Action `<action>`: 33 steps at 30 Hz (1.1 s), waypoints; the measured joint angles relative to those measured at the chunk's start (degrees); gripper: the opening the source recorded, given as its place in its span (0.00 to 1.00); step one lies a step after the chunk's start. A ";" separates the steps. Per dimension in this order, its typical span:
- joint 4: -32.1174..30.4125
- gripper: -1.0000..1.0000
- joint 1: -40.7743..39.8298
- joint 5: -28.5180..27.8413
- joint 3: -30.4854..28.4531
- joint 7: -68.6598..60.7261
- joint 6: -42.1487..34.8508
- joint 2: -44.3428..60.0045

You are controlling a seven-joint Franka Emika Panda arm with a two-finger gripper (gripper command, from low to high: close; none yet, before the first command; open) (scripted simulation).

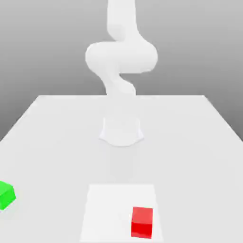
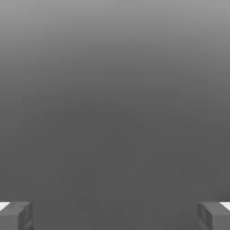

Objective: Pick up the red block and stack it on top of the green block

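The green block (image 1: 6, 195) is cut by the exterior view's left edge; the arm (image 1: 121, 57) by its top.

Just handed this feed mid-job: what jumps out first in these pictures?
Two bright cubes stand out on the pale table: the red block near the front, right of centre in the exterior view, and the green block far off at that view's left edge, well apart from it. Behind them rises the white arm, and in the hand view the gripper is open with nothing between its fingertips.
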 joint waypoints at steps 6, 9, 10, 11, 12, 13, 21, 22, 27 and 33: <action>-2.70 0.50 -1.41 -1.50 2.66 4.01 5.09 12.83; -4.01 0.50 -1.91 -2.27 3.76 5.99 7.57 19.08; -4.45 0.50 -2.05 -2.53 4.09 6.64 8.39 21.16; -4.89 0.50 -2.16 -2.78 4.40 7.30 9.22 23.24; -5.32 0.50 -2.33 -2.99 4.76 7.91 10.03 25.32; -5.76 0.50 -2.41 -3.22 5.03 8.56 10.86 27.40; -9.28 0.50 -1.69 -3.87 6.05 12.83 17.51 43.93; -9.72 0.50 -1.54 -3.67 6.14 13.16 18.36 45.97; -10.06 0.50 -0.56 -4.34 5.46 14.92 24.73 56.24; -9.27 0.00 0.61 -5.88 4.00 16.11 29.23 61.67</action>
